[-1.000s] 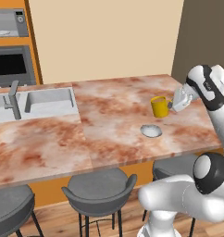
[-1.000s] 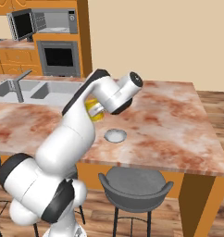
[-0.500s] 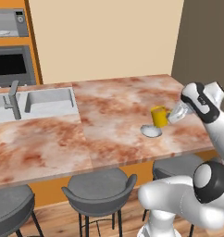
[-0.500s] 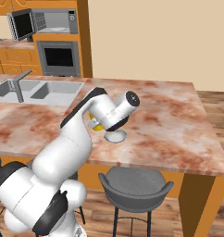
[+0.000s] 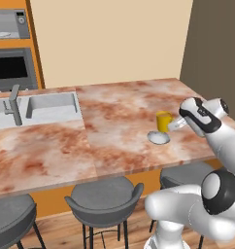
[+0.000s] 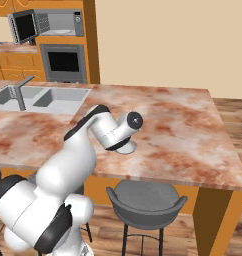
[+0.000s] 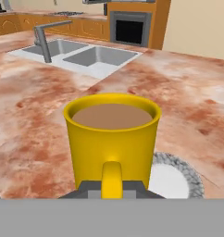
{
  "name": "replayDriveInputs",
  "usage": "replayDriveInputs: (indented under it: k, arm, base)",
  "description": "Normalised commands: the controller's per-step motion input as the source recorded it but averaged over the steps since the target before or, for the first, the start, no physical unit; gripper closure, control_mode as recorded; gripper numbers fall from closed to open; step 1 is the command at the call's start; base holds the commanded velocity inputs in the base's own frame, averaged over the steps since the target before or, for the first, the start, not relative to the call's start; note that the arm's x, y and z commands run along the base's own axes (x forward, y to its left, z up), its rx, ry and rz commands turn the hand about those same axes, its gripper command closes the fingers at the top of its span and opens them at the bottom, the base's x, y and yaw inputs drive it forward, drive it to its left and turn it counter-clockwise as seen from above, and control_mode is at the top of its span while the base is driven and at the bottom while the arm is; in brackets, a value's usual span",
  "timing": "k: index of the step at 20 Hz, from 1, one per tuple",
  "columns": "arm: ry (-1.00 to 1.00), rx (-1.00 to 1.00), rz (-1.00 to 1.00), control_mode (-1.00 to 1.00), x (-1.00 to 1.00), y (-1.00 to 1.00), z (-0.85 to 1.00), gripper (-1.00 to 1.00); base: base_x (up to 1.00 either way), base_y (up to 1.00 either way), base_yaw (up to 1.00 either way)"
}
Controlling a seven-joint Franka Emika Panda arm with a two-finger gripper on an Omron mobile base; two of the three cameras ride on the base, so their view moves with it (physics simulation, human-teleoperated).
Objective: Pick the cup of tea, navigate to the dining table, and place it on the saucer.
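pincer (image 5: 174,125) clamped on cup of tea (image 5: 163,121) | just above saucer (image 5: 158,137)

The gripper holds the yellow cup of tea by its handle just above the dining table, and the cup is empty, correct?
Not quite. The cup is not empty: the hand view shows brown tea filling it nearly to the rim. The rest stands: the gripper is shut on the handle, holding the cup just above the table, over the saucer.
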Motion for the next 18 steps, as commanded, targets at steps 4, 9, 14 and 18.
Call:
replayDriveInputs:
  k: [4, 9, 14, 18]
  arm:
    - [0.0, 0.0, -0.04, -1.0, 0.24, -0.05, -0.14, 1.0]
    - [0.0, 0.01, 0.01, -1.0, 0.0, -0.13, -0.26, 1.0]
    - [0.0, 0.0, 0.0, -1.0, 0.0, -0.13, -0.43, 1.0]
    - [0.0, 0.0, 0.0, -1.0, 0.0, -0.13, -0.18, 1.0]
  base:
    - [0.0, 0.0, 0.0]
    - [0.0, 0.0, 0.0]
    - [0.0, 0.0, 0.0]
    - [0.0, 0.0, 0.0]
